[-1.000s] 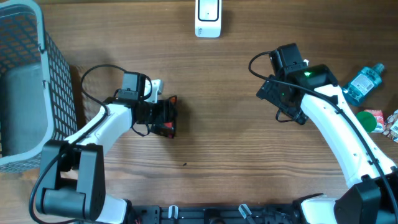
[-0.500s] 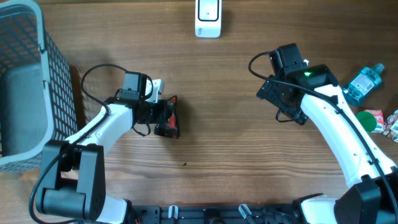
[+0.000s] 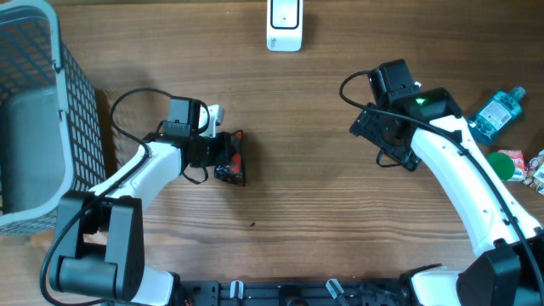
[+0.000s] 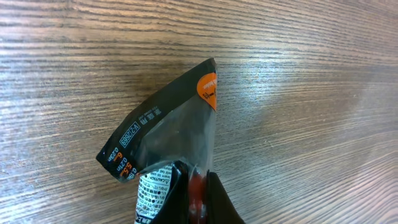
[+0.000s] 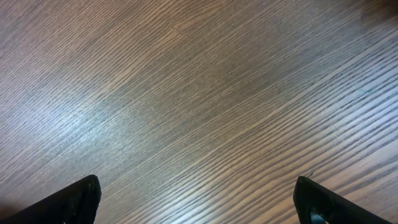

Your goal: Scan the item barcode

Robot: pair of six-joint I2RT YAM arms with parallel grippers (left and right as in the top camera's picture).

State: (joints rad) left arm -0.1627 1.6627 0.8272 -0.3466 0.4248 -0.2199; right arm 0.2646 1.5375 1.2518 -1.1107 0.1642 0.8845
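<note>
With your left gripper (image 3: 220,159) clamped on the packet (image 4: 166,138) and right gripper (image 5: 199,202) apart, lift gently, turning the barcode toward the scanner (image 3: 284,25).

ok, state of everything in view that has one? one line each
left gripper: jaws shut on the packet.
right gripper: jaws open, empty, over bare table.
packet: pinched at one end, creased; cannot tell if lifted.
scanner: at the far edge, untouched.
basket: upright at the left edge; contents unclear.
bottle: lying on its side, far right.
</note>
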